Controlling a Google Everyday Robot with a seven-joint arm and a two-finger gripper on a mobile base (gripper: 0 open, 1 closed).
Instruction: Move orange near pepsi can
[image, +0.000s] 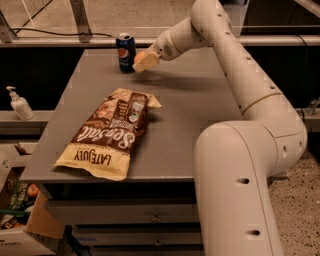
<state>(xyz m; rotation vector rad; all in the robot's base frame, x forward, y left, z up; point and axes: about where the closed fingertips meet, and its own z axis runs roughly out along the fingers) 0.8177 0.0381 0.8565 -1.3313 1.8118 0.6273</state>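
Note:
The pepsi can (126, 52), dark blue with a silver top, stands upright near the far left edge of the grey table (200, 100). My gripper (144, 62) hangs just to the right of the can, close above the table. It is shut on the orange (139, 56), of which only a small orange patch shows between the cream fingers (147, 62). The orange is about a finger's width from the can.
A brown and cream chip bag (110, 134) lies on the table's front left. A white pump bottle (19, 104) stands on a low ledge to the left. A cardboard box (20, 220) with clutter sits on the floor at lower left.

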